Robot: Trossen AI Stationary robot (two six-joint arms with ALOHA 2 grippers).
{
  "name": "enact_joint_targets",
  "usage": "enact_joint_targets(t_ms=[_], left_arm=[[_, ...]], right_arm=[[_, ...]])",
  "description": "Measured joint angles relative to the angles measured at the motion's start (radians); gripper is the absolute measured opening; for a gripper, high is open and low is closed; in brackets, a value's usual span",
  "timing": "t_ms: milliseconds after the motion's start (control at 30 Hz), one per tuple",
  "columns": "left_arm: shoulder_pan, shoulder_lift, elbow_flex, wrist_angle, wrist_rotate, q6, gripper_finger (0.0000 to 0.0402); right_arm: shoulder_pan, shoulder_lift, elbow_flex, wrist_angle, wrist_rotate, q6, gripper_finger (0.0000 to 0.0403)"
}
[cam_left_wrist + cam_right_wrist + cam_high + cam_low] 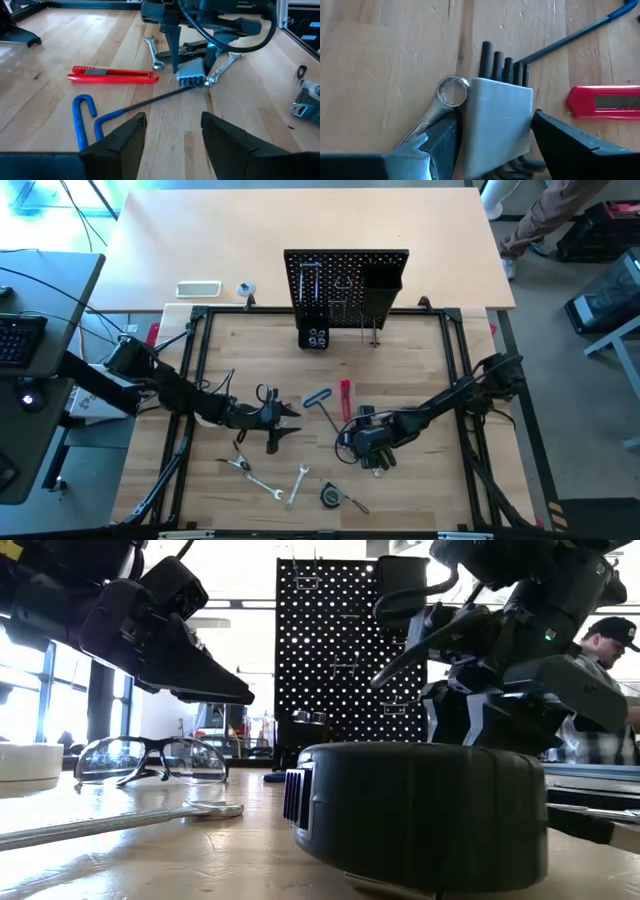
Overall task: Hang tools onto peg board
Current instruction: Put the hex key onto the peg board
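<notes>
R gripper [490, 145] is sitting spread around the grey hex key set [500, 117], keys pointing straight ahead on the table; L gripper [172, 132] is waiting open nearby; peg board [346, 285] is well beyond.

A pale wooden table [420, 360] with visible grain holds a black peg board [345, 285] dotted with a regular grid of small holes. A bright red flat tool [112, 75] lies beside a hex key [90, 117] with a blue handle and a black shaft. Silver wrenches [262, 485] gleam on the wood. A light grey holder [497, 120] carries a row of black hex keys. Clear glasses [150, 760] have dark frames. Both arms are black.
</notes>
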Motion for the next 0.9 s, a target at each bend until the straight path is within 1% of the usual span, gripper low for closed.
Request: enact_joint_targets(t_ms=[67,167,400,500,900], left_arm=[[0.000,0.000,0.000,0.001,0.000,0.006,0.0184],[0.000,0.000,0.000,0.000,0.000,0.006,0.0184],[0.000,-0.003,0.000,0.000,0.000,0.006,0.0184],[0.000,-0.003,0.000,0.004,0.000,0.006,0.0184],[0.000,-0.003,0.000,0.002,0.011,-0.002,0.0184]], right_arm=[[-0.011,0.002,0.000,0.001,-0.007,-0.001,0.0231],[-0.023,0.003,0.000,0.007,-0.008,-0.012,0.0199],[-0.033,0.002,0.007,0.009,-0.002,-0.029,0.0079],[-0.034,0.003,0.028,-0.005,0.008,-0.050,0.0039],[-0.037,0.013,0.160,-0.150,0.028,-0.114,0.0026]])
